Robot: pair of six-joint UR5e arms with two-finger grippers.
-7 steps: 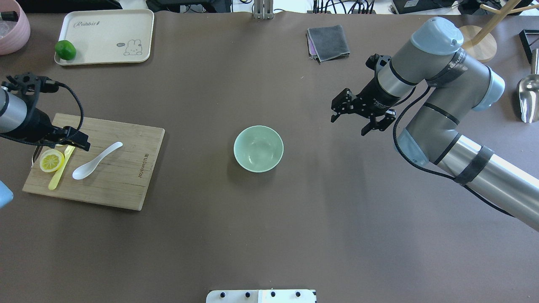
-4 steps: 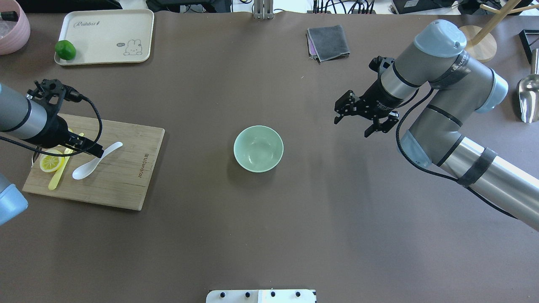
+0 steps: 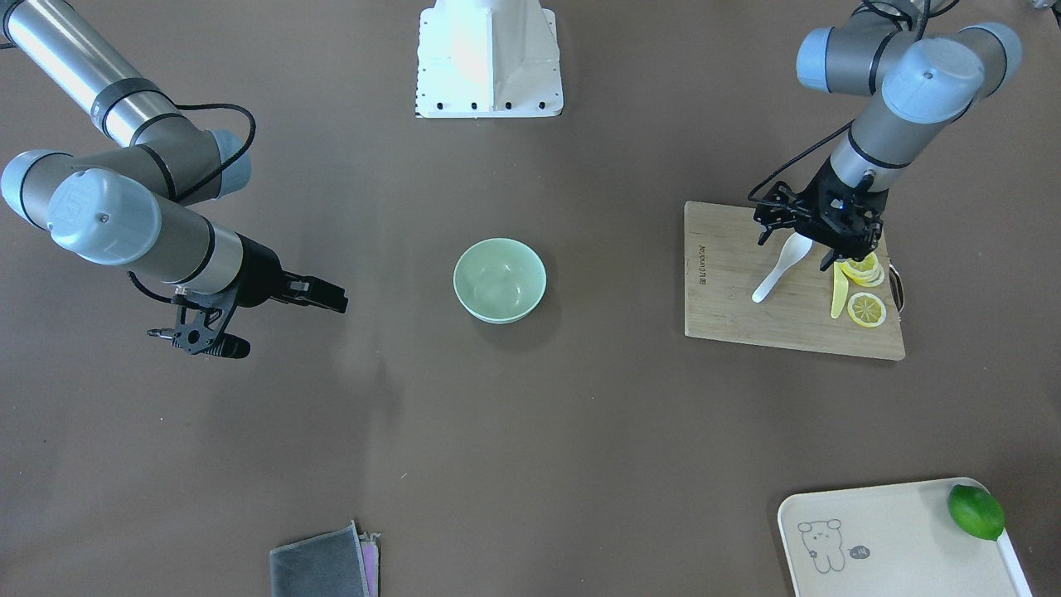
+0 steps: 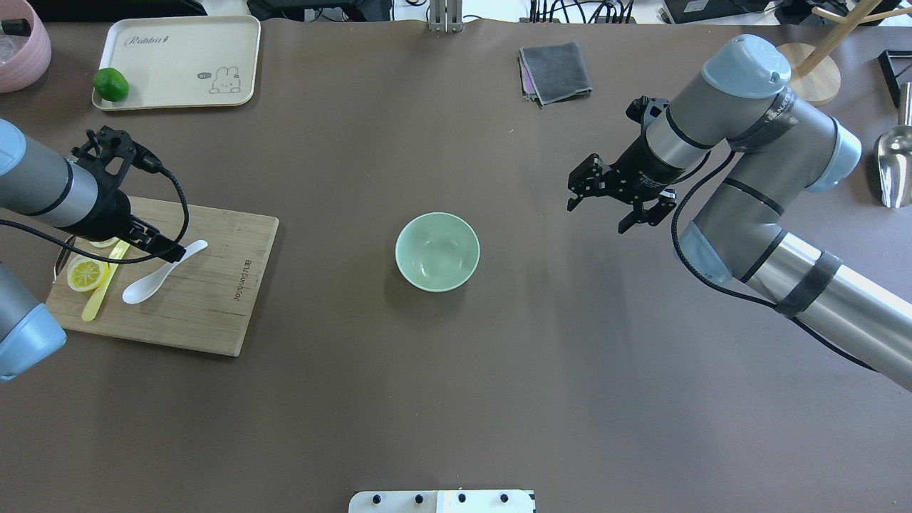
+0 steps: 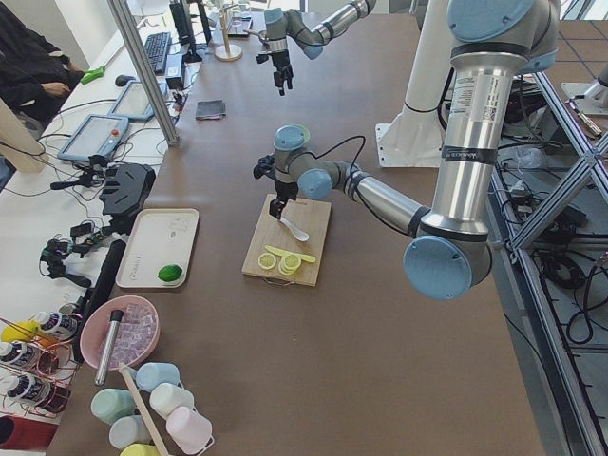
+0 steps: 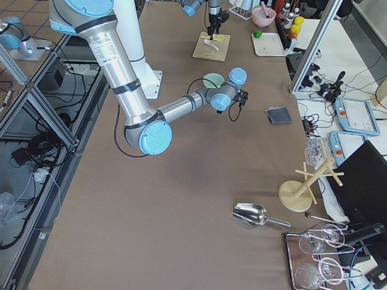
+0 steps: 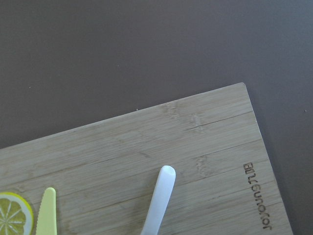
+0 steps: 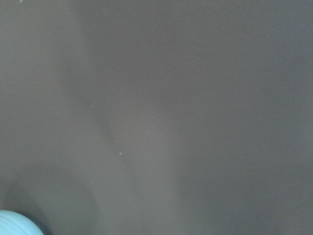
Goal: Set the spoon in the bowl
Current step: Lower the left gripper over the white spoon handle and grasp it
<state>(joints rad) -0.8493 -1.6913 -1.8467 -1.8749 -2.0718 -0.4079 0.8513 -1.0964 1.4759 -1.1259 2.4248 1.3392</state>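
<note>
The white spoon point(image 4: 142, 288) lies on the wooden cutting board point(image 4: 206, 299), scoop toward the robot, handle pointing away to the far right. My left gripper point(image 4: 169, 251) is open and hovers over the spoon's handle; in the front-facing view its fingers point(image 3: 761, 239) stand to either side of the spoon point(image 3: 775, 278). The left wrist view shows the handle tip point(image 7: 160, 198). The mint-green bowl point(image 4: 437, 251) stands empty at the table's middle, also in the front view point(image 3: 499, 279). My right gripper point(image 4: 597, 208) is open and empty, in the air to the right of the bowl.
A yellow knife point(image 4: 98, 298) and lemon slices point(image 4: 87, 273) lie on the board's left side. A cream tray point(image 4: 192, 50) with a lime point(image 4: 110, 84) and a pink bowl point(image 4: 18, 43) are far left. A grey cloth point(image 4: 556, 71) lies far centre-right; a metal scoop point(image 4: 894, 164) at right.
My left gripper has moved right across the board, from over the lemon and knife to over the spoon's handle. The right arm has shifted slightly. The spoon and bowl have not moved.
</note>
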